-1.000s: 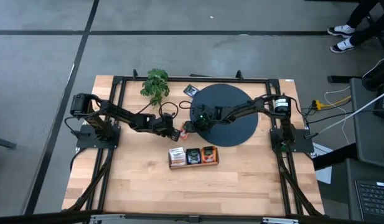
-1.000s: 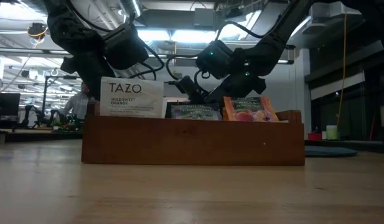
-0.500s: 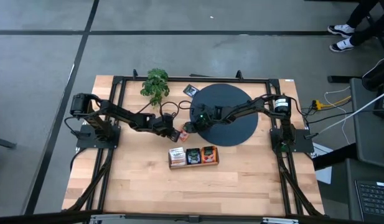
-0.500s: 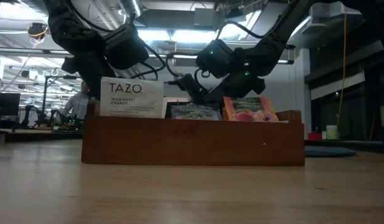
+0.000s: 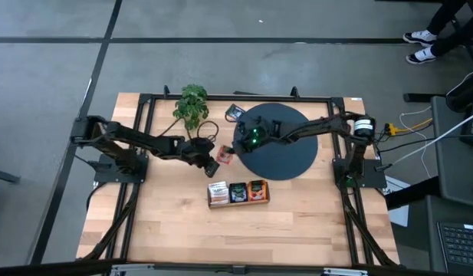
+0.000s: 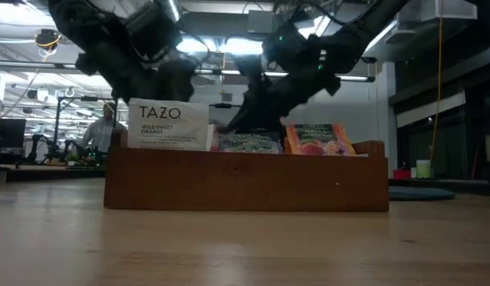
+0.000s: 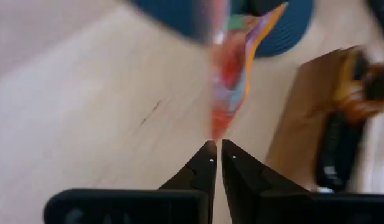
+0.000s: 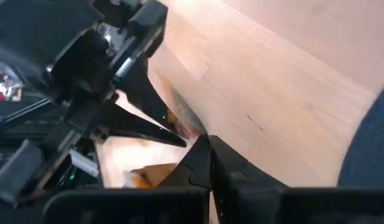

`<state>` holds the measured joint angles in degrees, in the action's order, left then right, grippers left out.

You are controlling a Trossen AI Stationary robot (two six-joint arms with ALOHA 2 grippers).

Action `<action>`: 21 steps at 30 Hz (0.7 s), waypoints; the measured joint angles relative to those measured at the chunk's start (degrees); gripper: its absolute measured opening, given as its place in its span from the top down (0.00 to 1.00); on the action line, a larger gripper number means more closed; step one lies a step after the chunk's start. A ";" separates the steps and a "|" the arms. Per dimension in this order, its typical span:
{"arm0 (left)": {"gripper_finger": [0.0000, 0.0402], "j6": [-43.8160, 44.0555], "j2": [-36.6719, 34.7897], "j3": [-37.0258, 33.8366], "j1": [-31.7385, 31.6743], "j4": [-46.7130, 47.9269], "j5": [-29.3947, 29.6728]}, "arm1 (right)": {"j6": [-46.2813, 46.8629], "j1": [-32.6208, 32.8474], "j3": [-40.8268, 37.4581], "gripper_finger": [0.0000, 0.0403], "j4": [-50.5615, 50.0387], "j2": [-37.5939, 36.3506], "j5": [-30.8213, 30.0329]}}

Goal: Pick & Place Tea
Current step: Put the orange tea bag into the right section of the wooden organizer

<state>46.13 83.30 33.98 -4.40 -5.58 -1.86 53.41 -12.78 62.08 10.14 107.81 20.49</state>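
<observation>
Tea packet (image 7: 232, 81) — orange-red, flat, pinched in right hand (image 8: 204, 142).

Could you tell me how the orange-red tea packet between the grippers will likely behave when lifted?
The orange-red tea packet looks thin and curves when seen edge-on, so it will probably flop. The left gripper no longer holds it, so the packet may swivel or slip. The right gripper seems shut on it, which should steady it.
</observation>
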 joint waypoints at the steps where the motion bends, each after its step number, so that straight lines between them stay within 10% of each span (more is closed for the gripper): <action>1: 0.95 -1.37 -1.34 0.00 -0.11 0.30 0.24 | -0.84 -0.39 0.00 0.99 -0.81 -1.09 0.72; 21: 0.94 -15.43 -18.11 0.04 -2.62 13.24 0.60 | -15.50 0.22 -0.02 1.00 -35.82 -30.46 7.84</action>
<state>30.70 65.19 34.02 -7.03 7.67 -1.26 37.91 -12.56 62.06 -25.68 77.34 28.32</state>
